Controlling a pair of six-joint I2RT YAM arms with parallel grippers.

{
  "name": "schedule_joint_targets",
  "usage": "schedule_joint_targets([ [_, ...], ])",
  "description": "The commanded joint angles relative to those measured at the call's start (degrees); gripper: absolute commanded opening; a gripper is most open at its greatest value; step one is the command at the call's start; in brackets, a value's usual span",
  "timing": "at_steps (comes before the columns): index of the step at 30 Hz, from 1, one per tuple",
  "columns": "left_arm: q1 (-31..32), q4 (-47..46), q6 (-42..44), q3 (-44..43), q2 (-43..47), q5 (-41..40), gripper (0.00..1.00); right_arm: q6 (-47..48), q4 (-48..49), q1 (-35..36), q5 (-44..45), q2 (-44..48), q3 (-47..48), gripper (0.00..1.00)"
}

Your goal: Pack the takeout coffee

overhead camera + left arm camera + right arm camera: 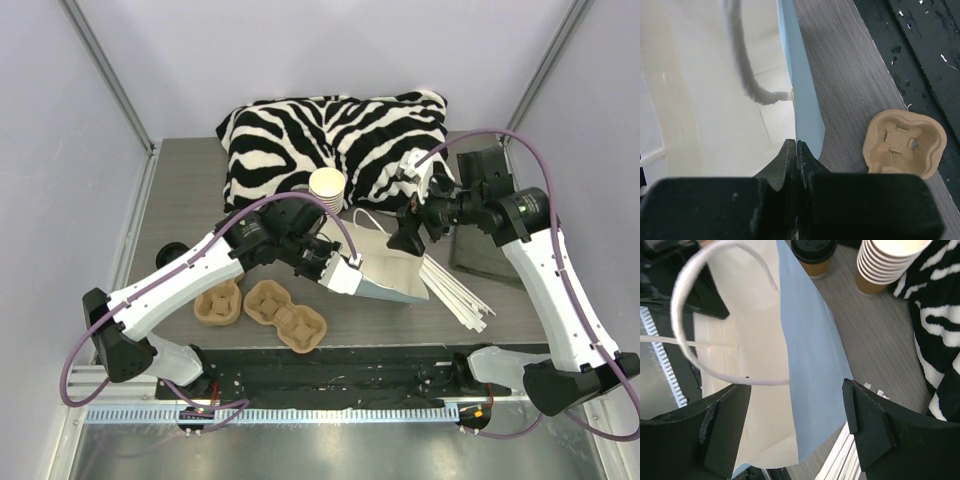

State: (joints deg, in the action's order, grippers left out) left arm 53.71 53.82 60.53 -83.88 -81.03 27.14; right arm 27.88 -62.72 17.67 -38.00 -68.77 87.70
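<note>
Top view: paper bag (395, 272) stands on table (180, 200). left gripper (350, 278) is at its near edge, right gripper (408, 238) at its far side. Around it: zebra cloth (300, 140) behind, 1 stack of cups (327, 187), white straws (455, 295) to the right, 2 pulp carriers (218, 303) front-left. Takeout coffee can't be made out here.

Left wrist: left gripper (796, 150) fingers together, pinched on the bag's blue edge. 1 of the pulp carriers (905, 145) sits beside it. Bag interior is cut off at left.

Right wrist: right gripper (797, 425) jaws wide apart, straddling the bag's blue wall; contact unclear. Rope handle (685, 285) loops in front. takeout coffee (814, 255) stands upright beyond the bag, near the cups, its top cut off by the frame. Cup count unclear.
</note>
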Motion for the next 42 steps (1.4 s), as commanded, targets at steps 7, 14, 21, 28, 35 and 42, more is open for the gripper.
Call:
schedule_joint_targets([
  [7,0.0,-13.1,-17.7,4.8,1.7,-5.0,0.00,-13.6,5.4,1.3,21.6,3.9,-0.5,0.91],
  [14,0.1,-20.4,-32.2,6.7,2.8,-9.5,0.00,-22.1,3.0,1.3,24.3,5.5,2.5,0.99],
  [21,0.1,-21.9,-37.3,7.0,3.1,-9.7,0.00,-22.3,3.8,1.3,26.8,6.1,-1.7,0.84],
  [28,0.1,-23.3,-42.5,7.8,3.5,-7.8,0.00,-24.0,6.5,1.4,28.9,5.2,-4.6,0.60],
  [35,0.2,-24.1,-45.9,8.9,3.3,-6.1,0.00,-25.0,8.6,1.2,31.3,4.4,-4.5,0.48],
  [42,1.7,-24.4,-46.2,9.7,3.2,-5.4,0.00,-26.1,10.5,1.2,30.2,2.9,-2.5,0.54],
])
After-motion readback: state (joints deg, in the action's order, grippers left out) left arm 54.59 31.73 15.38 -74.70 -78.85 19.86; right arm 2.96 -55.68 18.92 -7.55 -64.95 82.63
